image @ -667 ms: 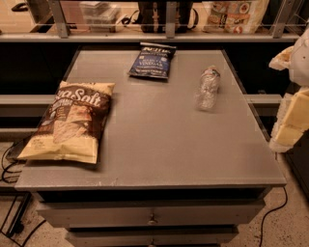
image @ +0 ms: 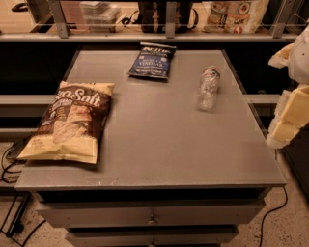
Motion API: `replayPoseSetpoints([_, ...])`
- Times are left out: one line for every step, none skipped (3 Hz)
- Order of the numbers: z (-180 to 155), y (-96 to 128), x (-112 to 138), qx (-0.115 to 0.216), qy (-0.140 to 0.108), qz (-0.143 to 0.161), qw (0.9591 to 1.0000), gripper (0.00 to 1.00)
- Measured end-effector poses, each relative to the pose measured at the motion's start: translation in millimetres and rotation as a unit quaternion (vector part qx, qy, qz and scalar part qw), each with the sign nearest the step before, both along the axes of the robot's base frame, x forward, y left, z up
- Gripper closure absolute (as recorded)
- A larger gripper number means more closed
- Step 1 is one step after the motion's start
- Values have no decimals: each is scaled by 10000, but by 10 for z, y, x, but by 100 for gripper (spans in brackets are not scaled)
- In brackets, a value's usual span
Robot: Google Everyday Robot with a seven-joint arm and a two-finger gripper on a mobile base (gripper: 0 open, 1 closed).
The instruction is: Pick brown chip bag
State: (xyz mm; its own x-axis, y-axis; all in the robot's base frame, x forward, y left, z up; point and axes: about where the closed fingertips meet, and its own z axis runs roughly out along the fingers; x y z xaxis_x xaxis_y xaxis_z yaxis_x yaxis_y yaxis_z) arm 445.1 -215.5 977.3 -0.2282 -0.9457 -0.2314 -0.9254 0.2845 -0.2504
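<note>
The brown chip bag (image: 71, 121) lies flat at the left edge of the grey table (image: 159, 144). It has a dark brown middle, pale yellow ends and white "Sea Salt" lettering. My gripper (image: 289, 116) shows as pale yellowish shapes at the right edge of the camera view, beyond the table's right side and far from the bag. It holds nothing that I can see.
A smaller dark blue chip bag (image: 152, 60) lies at the table's back centre. A clear plastic bottle (image: 208, 88) lies on its side at the right. A shelf with boxes and bags (image: 236, 14) runs behind. Drawers (image: 152, 219) sit below the tabletop; cables trail on the floor.
The gripper at the right edge has shifted slightly; the bag, bottle and blue bag have not moved.
</note>
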Motion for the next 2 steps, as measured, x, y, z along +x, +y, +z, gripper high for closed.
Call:
replayPoseSetpoints([-80, 257, 150, 375, -1, 201, 9991, 0])
replayPoseSetpoints([-166, 740, 273, 869, -55, 676, 9939, 0])
